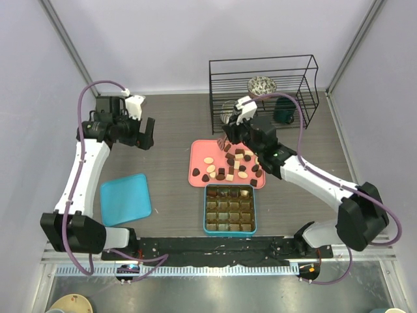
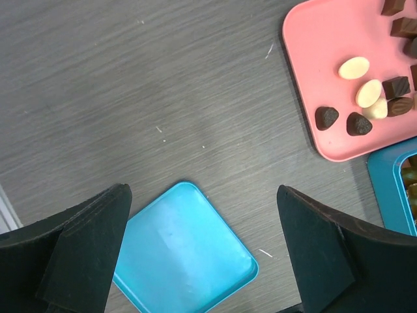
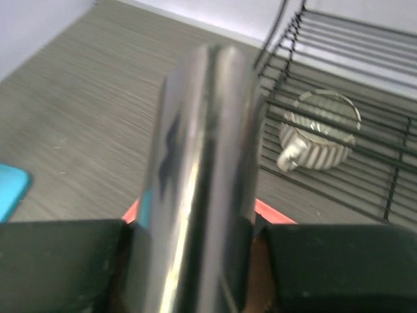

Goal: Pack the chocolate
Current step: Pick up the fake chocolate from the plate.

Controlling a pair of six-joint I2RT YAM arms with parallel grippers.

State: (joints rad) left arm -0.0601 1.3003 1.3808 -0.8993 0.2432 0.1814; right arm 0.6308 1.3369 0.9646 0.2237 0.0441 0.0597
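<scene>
Nearest the arm bases sits the teal square box with brown compartments [image 1: 206, 208], nearward of the right gripper [image 1: 229, 138] with the tray between them. Whether its cells already hold pieces cannot be made out from above. The flat teal square lid [image 1: 125, 199] lies under the left gripper [image 1: 144, 134] and somewhat toward its base, well apart from the box.

The chocolate [image 1: 208, 160], small dark, mid-brown and cream pieces, is scattered loose over the pink rectangular tray [image 1: 199, 153]. The tray lies just below the right gripper and to its near side. The right gripper is closed narrowly on a shiny metal tongs-like tool [image 3: 195, 163], poised over the tray's far edge. The left gripper hangs with its jaws spread wide, holding nothing, above the grey wood-grain surface [image 1: 169, 130].

The step in hand looks like picking a piece with the tool. The next move probably calls for lowering the tool's tips around one separate piece, then carrying it nearward to a free cell.

The tool's tips are hidden in the wrist view and lost against the arm from above, so I cannot tell whether they grip a piece. Beyond the right gripper stands the black wire rack [image 3: 352, 72], holding a striped cup [image 3: 319, 134] and a patterned bowl [image 1: 260, 85].
</scene>
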